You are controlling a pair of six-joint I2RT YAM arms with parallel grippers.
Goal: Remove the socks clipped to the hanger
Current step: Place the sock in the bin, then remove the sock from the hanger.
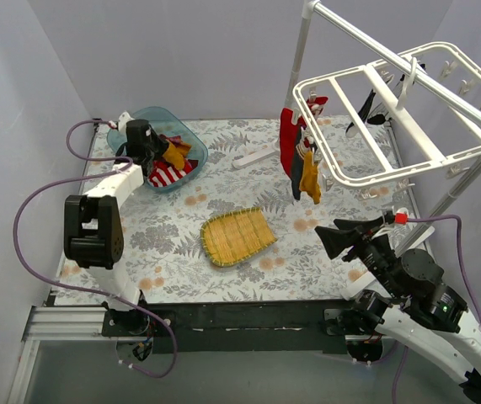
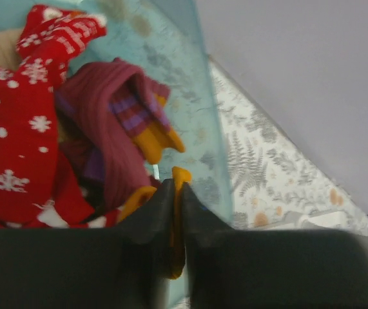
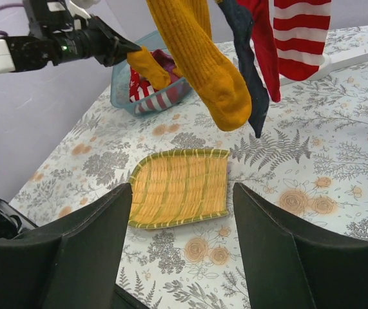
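My left pincer (image 2: 177, 209) is pinched shut on a mustard-yellow knit sock (image 1: 175, 156) over the translucent blue tub (image 1: 191, 139); right pincer (image 3: 182, 193) wide open, empty. Clipped socks (image 1: 301, 164) hang long-axis-down from the white plastic grid hanger (image 1: 392, 126), ahead-above my right pincer, the nearer arm

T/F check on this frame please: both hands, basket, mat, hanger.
1. The left hand is shut on a yellow sock at the basket. True.
2. The right hand grips a sock. False: it is open and empty.
3. Two socks lie on the woven mat. False: nothing lies on it.
4. Several socks hang clipped to the hanger. True.
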